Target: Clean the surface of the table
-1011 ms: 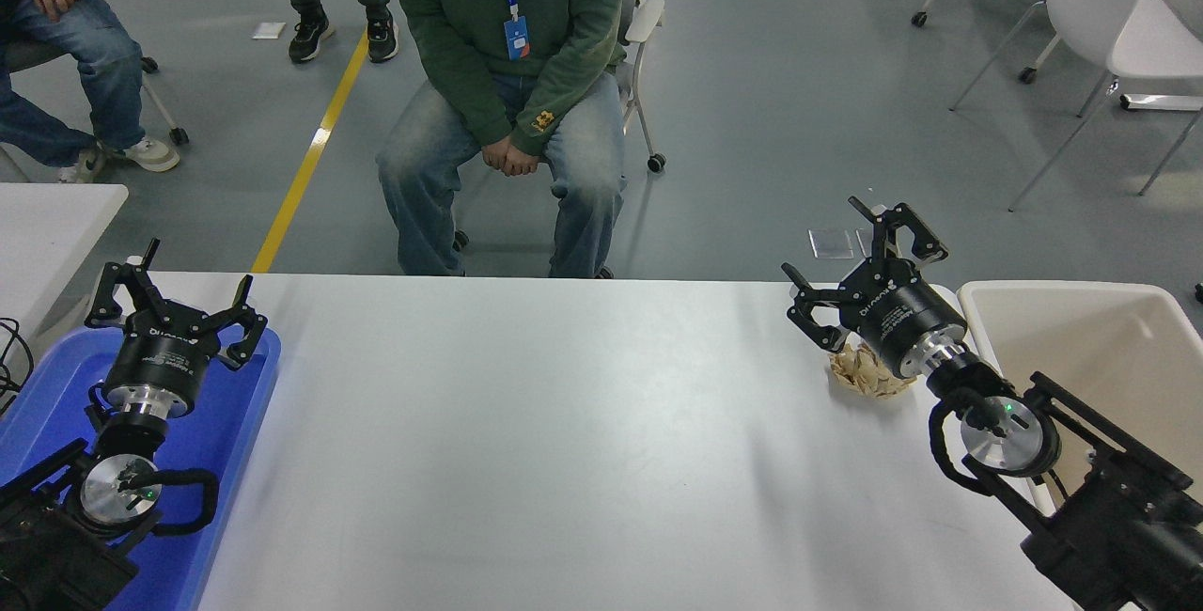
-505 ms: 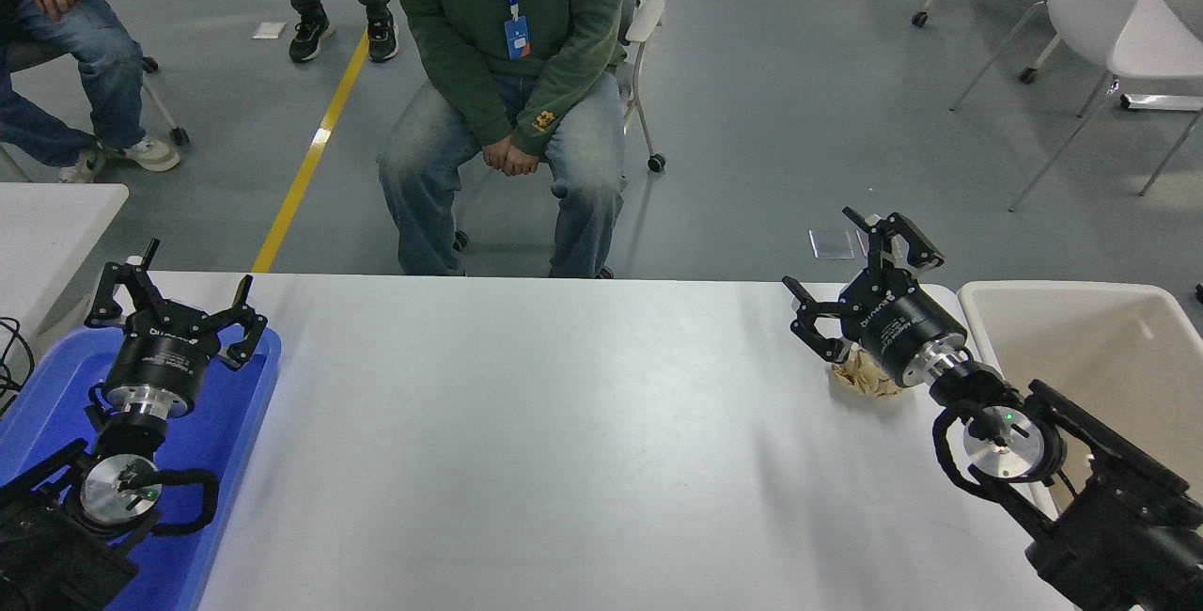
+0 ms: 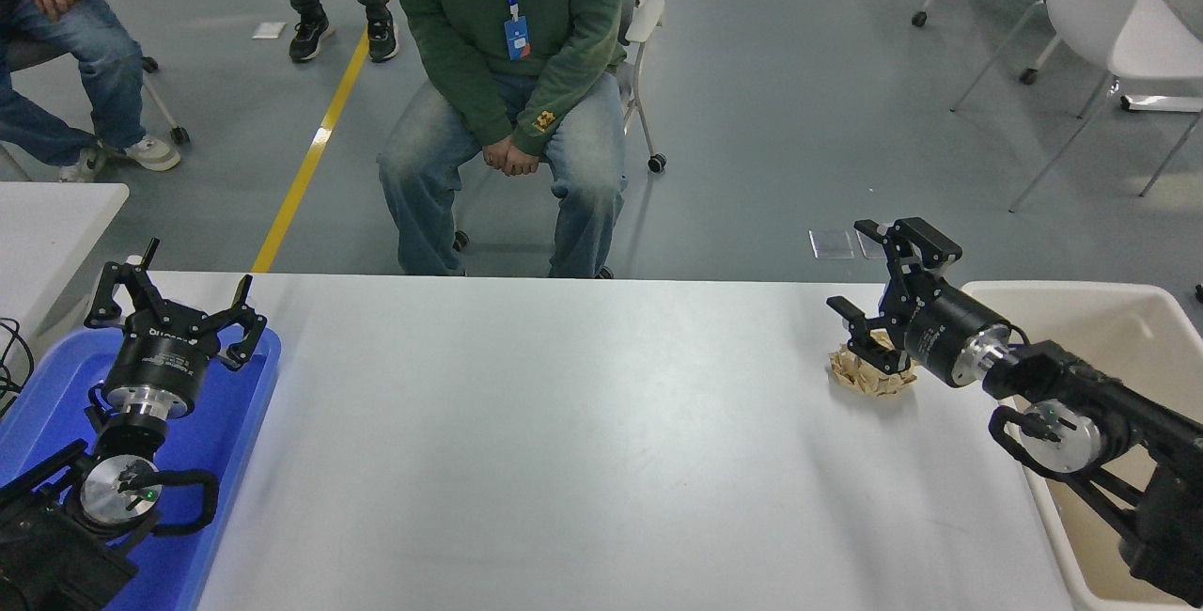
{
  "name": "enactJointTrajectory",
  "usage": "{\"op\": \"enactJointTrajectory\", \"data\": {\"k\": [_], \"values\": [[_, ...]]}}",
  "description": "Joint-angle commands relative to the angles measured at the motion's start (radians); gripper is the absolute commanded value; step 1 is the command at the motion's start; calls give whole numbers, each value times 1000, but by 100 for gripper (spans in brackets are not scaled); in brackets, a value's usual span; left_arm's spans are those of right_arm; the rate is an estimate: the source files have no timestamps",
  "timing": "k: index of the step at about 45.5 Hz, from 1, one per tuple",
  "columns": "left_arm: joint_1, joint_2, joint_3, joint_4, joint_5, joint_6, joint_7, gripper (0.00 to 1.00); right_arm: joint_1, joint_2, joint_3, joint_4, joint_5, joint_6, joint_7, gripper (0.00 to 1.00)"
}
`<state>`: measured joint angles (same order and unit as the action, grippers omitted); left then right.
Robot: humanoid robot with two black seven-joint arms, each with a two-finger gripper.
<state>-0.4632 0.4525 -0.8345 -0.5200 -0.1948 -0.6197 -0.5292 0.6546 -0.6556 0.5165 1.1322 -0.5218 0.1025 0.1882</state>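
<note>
The right hand (image 3: 888, 296) is spread wide, one finger low beside a crumpled tan paper wad (image 3: 860, 373) and the other raised above the far edge; nothing is gripped. The wad lies on the white bench (image 3: 564, 442) near its far right corner, beside a cream bin (image 3: 1128, 310). The left hand (image 3: 174, 296), also spread wide and empty, hangs over the blue tray (image 3: 240, 423) at lower left

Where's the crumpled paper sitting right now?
In the head view, the crumpled tan paper lies on the table surface near its far right corner, under the open right gripper, just left of the cream bin.
</note>
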Motion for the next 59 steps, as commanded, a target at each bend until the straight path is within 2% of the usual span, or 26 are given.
{"op": "enactJointTrajectory", "data": {"k": [1, 6, 13, 20, 37, 53, 59], "values": [[-2, 0, 0, 0, 0, 0, 0, 100, 140, -99, -187, 24, -291, 13, -76, 100], [0, 0, 0, 0, 0, 0, 0, 100, 204, -98, -259, 23, -346, 34, -145, 100], [0, 0, 0, 0, 0, 0, 0, 100, 313, -79, -394, 0, -362, 36, -180, 100], [0, 0, 0, 0, 0, 0, 0, 100, 405, 22, -550, -113, -362, 36, -194, 100], [0, 0, 0, 0, 0, 0, 0, 100, 424, 261, -730, -385, -356, 36, -208, 100], [0, 0, 0, 0, 0, 0, 0, 100, 434, 301, -799, -489, -354, 43, -205, 100], [0, 0, 0, 0, 2, 0, 0, 100, 464, 275, -797, -488, -351, 95, -199, 100]]}}
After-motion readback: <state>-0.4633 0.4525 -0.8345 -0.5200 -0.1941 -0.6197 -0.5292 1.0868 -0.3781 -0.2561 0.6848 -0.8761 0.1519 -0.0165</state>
